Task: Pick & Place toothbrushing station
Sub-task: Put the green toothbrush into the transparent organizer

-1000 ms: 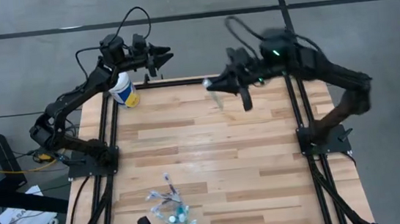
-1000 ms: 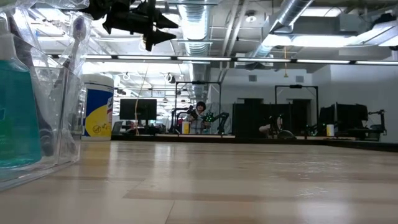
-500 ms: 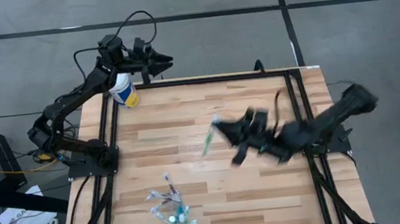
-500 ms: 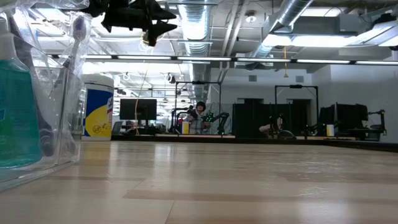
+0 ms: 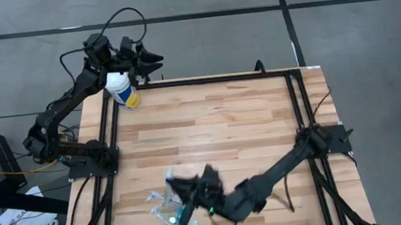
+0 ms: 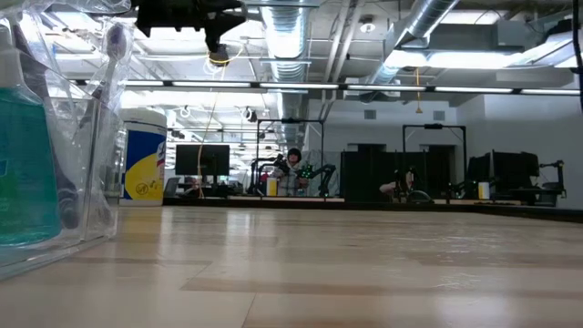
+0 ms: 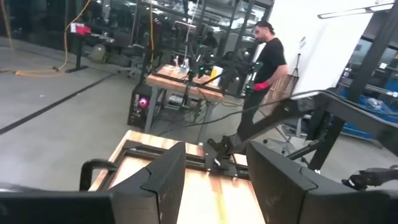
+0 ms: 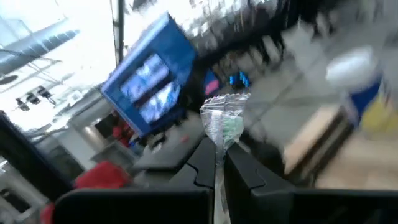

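Right gripper [image 5: 182,192] is stretched high above the table [image 5: 260,121] toward its near-left corner, right over the toothbrushing station [image 5: 171,207]. Fingers are pressed together on a toothbrush [image 8: 224,127]: right wrist view shows the wrapped bristle head poking up between the two dark fingers [image 8: 205,163], handle hidden behind them. From above, the gripper tips sit at the far edge of the clear plastic holder [image 5: 175,212]; the brush is well above the holder, the arm is motion-blurred there.

Station itself: see-through holder near the table's front edge, well below the right fingertips, with a white-capped bottle of teal liquid inside and a couple of slim brushes [image 5: 158,198] leaning out over its rim. Low view has the same holder [image 6: 86,173] hard up against the camera, a bottle of teal liquid [image 6: 20,164] and an upright toothbrush [image 6: 111,55] in it.

Left gripper [image 5: 152,58] is parked high off the far-left corner, well apart from the station, fingers [image 7: 163,180] spread with a clear gap between them, holding nothing. White-lidded canister with yellow label [image 5: 121,89] stands just beneath and beside the left arm.

A person [image 7: 264,62] stands at a bench in the room behind, seen in the left wrist view.
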You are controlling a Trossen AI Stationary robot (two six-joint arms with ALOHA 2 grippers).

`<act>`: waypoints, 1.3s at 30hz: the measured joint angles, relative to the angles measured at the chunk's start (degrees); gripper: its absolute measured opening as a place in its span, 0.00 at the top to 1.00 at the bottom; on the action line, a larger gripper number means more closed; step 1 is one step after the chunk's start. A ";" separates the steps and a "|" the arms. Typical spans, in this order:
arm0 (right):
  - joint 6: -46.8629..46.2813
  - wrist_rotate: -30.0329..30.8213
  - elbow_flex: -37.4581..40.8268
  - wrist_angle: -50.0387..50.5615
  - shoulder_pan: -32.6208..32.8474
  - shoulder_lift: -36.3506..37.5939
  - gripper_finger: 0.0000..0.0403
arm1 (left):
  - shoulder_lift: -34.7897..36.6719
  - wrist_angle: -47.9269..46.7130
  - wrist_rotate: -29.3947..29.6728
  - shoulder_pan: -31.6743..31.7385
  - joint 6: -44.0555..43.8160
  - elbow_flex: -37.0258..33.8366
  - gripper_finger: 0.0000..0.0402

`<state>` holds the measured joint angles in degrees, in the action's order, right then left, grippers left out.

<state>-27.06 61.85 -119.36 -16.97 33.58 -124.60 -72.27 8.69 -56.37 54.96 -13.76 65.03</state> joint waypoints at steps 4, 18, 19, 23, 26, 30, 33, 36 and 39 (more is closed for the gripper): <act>-13.14 3.88 -6.39 11.99 2.61 -5.63 1.00 | 0.58 0.18 0.31 1.60 0.02 -1.21 0.59; -45.38 9.65 -8.63 44.34 6.16 -7.03 1.00 | 1.03 0.87 0.53 0.94 -0.10 -8.85 0.60; -47.14 9.47 -8.34 45.96 6.03 -7.03 1.00 | 1.03 1.13 0.54 0.94 -0.21 -8.85 0.60; -51.48 9.05 -5.53 47.51 6.04 -7.04 1.00 | 1.41 1.72 0.56 0.94 -0.51 -8.85 0.60; -55.47 8.24 -3.85 47.42 6.01 -7.19 1.00 | 2.01 1.85 0.60 0.94 -0.62 -8.85 0.60; -57.98 7.69 -1.75 46.91 5.65 -8.14 1.00 | 2.64 2.21 0.89 0.94 -0.63 -8.85 0.60; -58.24 7.10 -1.34 46.53 5.49 -7.89 1.00 | 2.64 2.23 0.91 0.94 -1.64 -8.85 0.60; -58.04 6.96 -1.29 46.51 5.29 -7.89 1.00 | 2.64 2.55 0.89 0.94 -1.69 -8.85 0.60; -56.66 7.01 -1.28 45.52 5.26 -7.89 1.00 | 2.64 2.58 0.89 0.82 -1.88 -8.85 0.60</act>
<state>-83.72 68.86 -120.64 28.55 38.85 -132.49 -69.63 11.27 -55.48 55.78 -15.64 56.18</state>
